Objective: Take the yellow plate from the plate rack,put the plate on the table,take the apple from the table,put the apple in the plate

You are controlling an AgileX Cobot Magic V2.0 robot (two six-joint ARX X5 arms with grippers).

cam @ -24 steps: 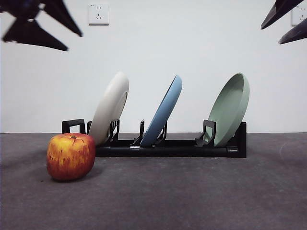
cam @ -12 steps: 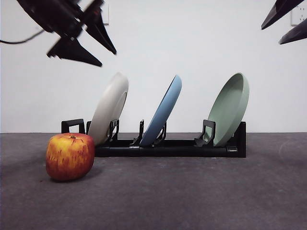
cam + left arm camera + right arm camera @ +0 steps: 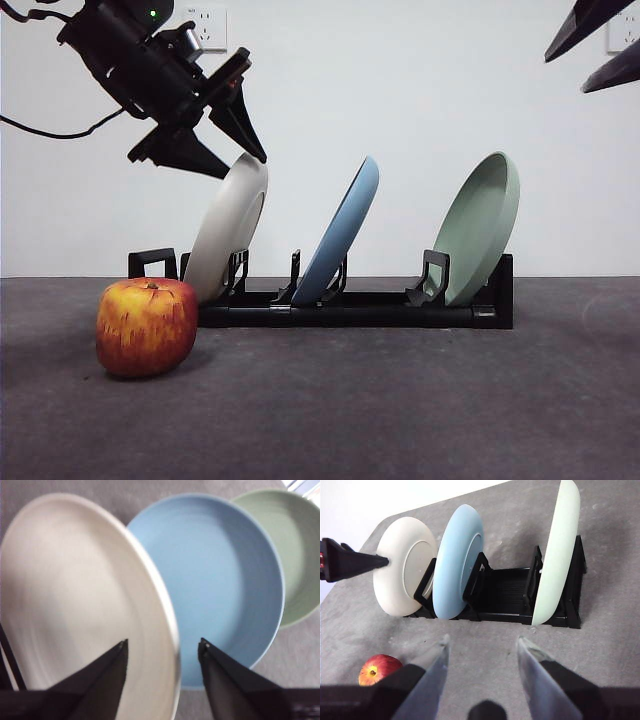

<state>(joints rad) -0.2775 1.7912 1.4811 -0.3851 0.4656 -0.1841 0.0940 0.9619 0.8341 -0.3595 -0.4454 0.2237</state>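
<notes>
The yellow plate (image 3: 232,225), matte cream, leans in the leftmost slot of the black plate rack (image 3: 350,310) on the dark grey table (image 3: 400,420). My left gripper (image 3: 245,165) is open, its jaws straddling the plate's top rim without closing on it. In the left wrist view the rim of the plate (image 3: 75,590) runs between the jaws of the left gripper (image 3: 163,642). The red apple (image 3: 147,326) sits on the table in front of the rack's left end. My right gripper (image 3: 482,640) is open and empty, held high at the right (image 3: 600,45), looking down on plate (image 3: 395,575), rack (image 3: 505,592) and apple (image 3: 379,669).
A light blue plate (image 3: 345,235) stands in the middle slot and a pale green plate (image 3: 480,230) in the right slot. The blue plate (image 3: 220,580) is close behind the left gripper's outer jaw. A white wall with a socket (image 3: 205,28) lies behind.
The left gripper has come down and to the right from the top left corner to the cream plate's top rim. The plates, apple and right arm have not moved.
</notes>
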